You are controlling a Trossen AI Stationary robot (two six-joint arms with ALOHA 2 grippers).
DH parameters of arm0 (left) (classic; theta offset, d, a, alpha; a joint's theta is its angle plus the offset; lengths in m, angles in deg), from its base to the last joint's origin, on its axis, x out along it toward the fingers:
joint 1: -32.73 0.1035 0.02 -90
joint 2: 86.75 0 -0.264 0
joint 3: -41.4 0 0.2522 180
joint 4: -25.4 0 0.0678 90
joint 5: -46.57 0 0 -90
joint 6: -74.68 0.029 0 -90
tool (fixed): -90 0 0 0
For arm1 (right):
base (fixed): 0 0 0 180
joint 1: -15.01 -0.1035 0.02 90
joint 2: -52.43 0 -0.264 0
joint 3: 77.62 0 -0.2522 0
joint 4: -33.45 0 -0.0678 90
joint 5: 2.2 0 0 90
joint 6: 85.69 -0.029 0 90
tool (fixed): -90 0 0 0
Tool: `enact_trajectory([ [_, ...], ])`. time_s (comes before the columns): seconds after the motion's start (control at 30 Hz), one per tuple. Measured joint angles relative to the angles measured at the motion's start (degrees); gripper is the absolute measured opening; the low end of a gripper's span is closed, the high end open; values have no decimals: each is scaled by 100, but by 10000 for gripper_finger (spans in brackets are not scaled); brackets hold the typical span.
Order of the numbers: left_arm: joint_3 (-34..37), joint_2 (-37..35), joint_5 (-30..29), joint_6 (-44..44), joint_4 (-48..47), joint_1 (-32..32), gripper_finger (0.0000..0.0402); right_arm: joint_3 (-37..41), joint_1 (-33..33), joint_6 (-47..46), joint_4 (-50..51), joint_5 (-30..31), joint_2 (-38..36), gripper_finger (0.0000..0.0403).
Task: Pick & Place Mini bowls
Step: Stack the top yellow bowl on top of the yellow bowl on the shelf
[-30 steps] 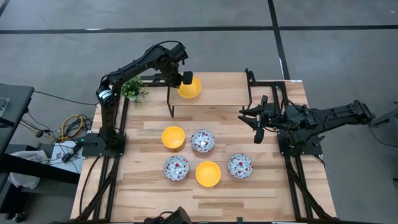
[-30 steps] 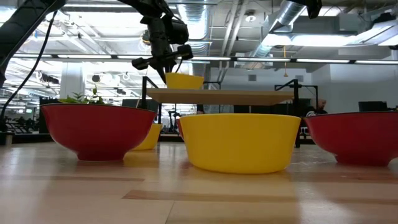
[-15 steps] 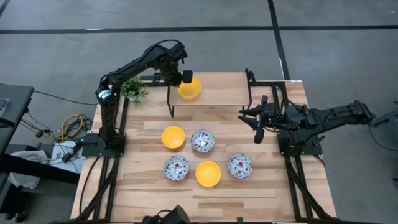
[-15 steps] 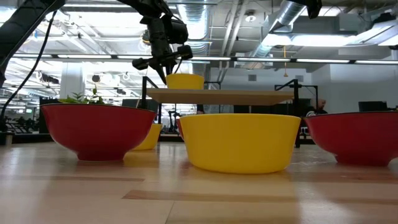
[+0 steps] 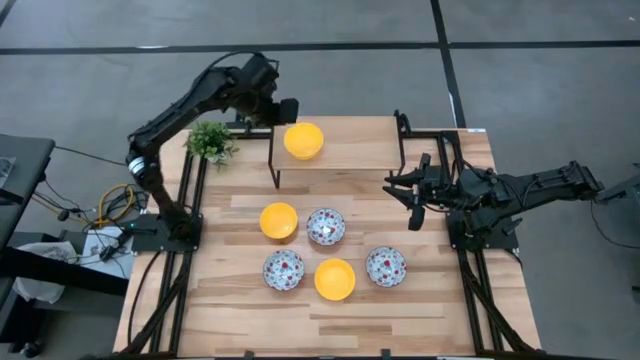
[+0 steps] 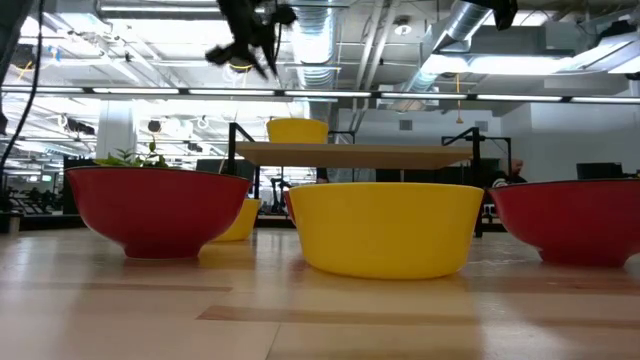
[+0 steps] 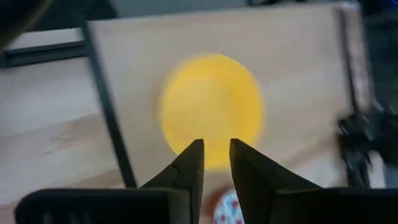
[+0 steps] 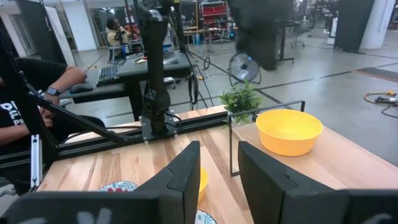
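One yellow mini bowl (image 5: 303,140) stands upright on its base on the raised wooden shelf (image 5: 360,148); it also shows as the yellow bowl (image 6: 297,130) and the yellow bowl (image 7: 210,109). My left gripper (image 5: 286,109) hovers above and just left of it, narrowly open and empty (image 7: 216,149). On the table stand two more yellow bowls (image 5: 279,220) (image 5: 334,279) and three floral bowls (image 5: 325,227) (image 5: 283,270) (image 5: 385,266). My right gripper (image 5: 411,196) waits at the table's right side, narrowly open and empty (image 8: 219,155).
A small green plant (image 5: 212,143) stands at the table's far left corner beside the shelf's black legs (image 5: 275,170). Bare wood lies between the bowls and the right arm. A seated person (image 8: 37,81) shows in the room beyond the table.
My left gripper has let go of the yellow bowl's rim and risen clear of it, drawing back toward the table's far left. The bowl stays where it was on the shelf.
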Motion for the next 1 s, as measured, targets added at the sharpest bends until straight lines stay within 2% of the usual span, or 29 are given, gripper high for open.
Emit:
enact_trajectory([
  [0.1, -1, -364, -15, 118, 0, -548, 76, 0, 0, -2, 2, 0, 0, 98],
  [0.27, -1, -827, -601, 64, -8, -1724, 76, 0, 0, 0, 2, 0, 0, 98],
  [0.6, -1, -1079, -1447, -960, -20, -3725, 76, 0, 0, 0, 2, 0, -1, 98],
  [0.8, 404, -1075, -1902, -1371, -20, -4383, 76, 0, 2, -2, 2, 2, -2, 98],
  [1.0, 1344, -1075, -1950, -1934, -29, -4594, 76, 0, 0, -2, 2, 2, -1, 98],
])
